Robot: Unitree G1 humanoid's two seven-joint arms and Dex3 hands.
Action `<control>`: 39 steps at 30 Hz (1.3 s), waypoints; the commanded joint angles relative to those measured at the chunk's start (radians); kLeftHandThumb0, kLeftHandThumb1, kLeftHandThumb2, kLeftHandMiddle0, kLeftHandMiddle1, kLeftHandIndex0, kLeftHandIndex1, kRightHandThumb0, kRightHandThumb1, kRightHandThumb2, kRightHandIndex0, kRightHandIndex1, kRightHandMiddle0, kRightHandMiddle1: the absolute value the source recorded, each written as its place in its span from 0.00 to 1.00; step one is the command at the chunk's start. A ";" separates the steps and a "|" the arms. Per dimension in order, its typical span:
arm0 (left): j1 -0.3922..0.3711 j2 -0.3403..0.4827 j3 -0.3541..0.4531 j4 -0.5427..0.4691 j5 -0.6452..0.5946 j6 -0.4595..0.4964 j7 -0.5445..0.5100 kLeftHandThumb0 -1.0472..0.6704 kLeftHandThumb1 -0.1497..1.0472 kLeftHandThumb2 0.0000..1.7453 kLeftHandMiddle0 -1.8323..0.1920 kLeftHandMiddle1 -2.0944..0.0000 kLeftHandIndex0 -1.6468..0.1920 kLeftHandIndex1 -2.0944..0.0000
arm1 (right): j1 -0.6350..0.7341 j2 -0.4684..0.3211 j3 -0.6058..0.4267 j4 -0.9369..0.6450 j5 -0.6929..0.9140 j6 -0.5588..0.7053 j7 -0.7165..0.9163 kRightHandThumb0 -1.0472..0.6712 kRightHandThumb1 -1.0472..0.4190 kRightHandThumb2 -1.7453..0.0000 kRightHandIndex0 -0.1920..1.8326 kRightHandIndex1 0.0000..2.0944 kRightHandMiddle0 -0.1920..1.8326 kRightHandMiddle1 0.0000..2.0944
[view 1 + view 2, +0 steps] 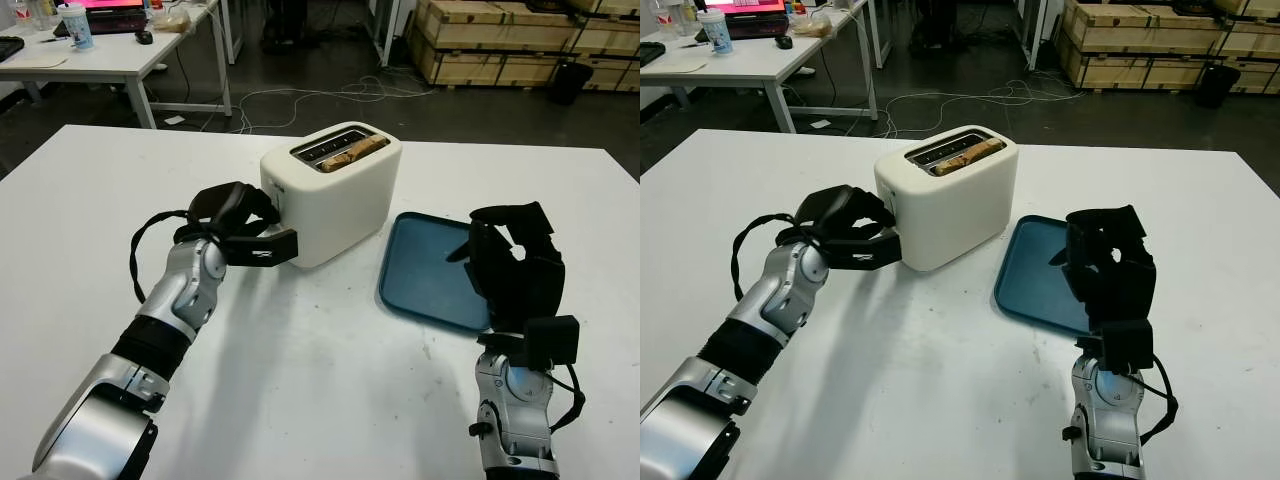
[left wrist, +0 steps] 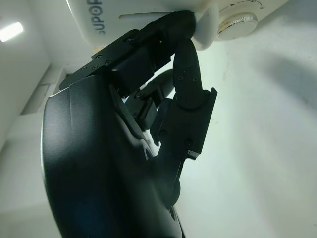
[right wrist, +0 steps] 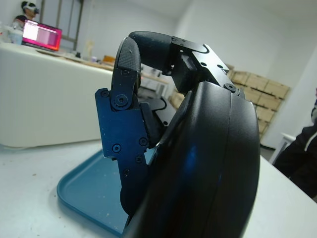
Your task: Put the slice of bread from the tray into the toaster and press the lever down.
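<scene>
white table [image 1: 320, 400] fills the foreground of a workshop, with stacked wooden crates [image 1: 520, 40] and loose cables [image 1: 330, 100] on the dark floor behind. at its centre stands a cream toaster [image 1: 335, 195] — the slice of bread [image 1: 352, 152] sits down in one of its top slots, only its brown upper edge showing. the left hand [image 1: 250, 232] is at the toaster's near end, fingers curled, one fingertip [image 2: 185, 22] pressed against the lever [image 2: 148, 16] beside the round dial [image 2: 239, 26]. a blue tray [image 1: 425, 275] lies just beside the toaster on the robot's right, holding nothing. the right hand [image 1: 515, 265] hovers over the tray's near edge, fingers clenched on nothing — its palm turned towards the toaster. another white desk [image 1: 110, 50] with a cup [image 1: 76, 27] stands at the back.
</scene>
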 commanded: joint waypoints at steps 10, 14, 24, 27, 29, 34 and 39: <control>0.207 -0.024 -0.109 -0.224 -0.115 -0.030 -0.216 0.50 0.89 0.32 0.65 0.74 0.50 1.00 | -0.028 -0.004 0.020 -0.027 -0.008 0.007 0.000 0.35 0.09 0.80 0.46 0.83 0.36 0.81; 0.271 0.022 -0.022 -0.345 -0.186 -0.149 -0.098 0.48 0.89 0.28 0.56 0.62 0.48 0.99 | -0.028 -0.003 0.022 -0.025 -0.007 0.006 0.001 0.35 0.09 0.80 0.46 0.83 0.36 0.81; 0.330 -0.012 0.289 -0.412 -0.379 -0.442 0.228 0.41 0.89 0.26 0.50 0.17 0.43 0.71 | -0.069 -0.017 0.024 0.059 -0.012 0.061 0.007 0.34 0.09 0.81 0.47 0.83 0.36 0.78; 0.317 -0.008 0.350 -0.408 -0.406 -0.469 0.233 0.41 0.89 0.26 0.55 0.17 0.59 0.42 | -0.117 -0.028 0.015 0.149 0.008 0.067 0.030 0.32 0.09 0.82 0.48 0.83 0.37 0.75; 0.315 -0.022 0.387 -0.412 -0.449 -0.482 0.223 0.40 0.89 0.24 0.57 0.17 0.61 0.38 | -0.141 -0.032 0.012 0.182 0.005 0.064 0.030 0.30 0.09 0.82 0.49 0.83 0.38 0.75; 0.356 -0.064 0.446 -0.447 -0.556 -0.494 0.190 0.39 0.89 0.20 0.63 0.19 0.60 0.42 | -0.188 -0.038 0.002 0.224 -0.020 0.044 -0.004 0.31 0.09 0.82 0.50 0.83 0.41 0.71; 0.433 -0.088 0.470 -0.511 -0.583 -0.482 0.174 0.38 0.89 0.16 0.61 0.32 0.54 0.58 | -0.246 -0.060 -0.015 0.288 -0.071 -0.003 -0.055 0.32 0.09 0.82 0.49 0.78 0.45 0.61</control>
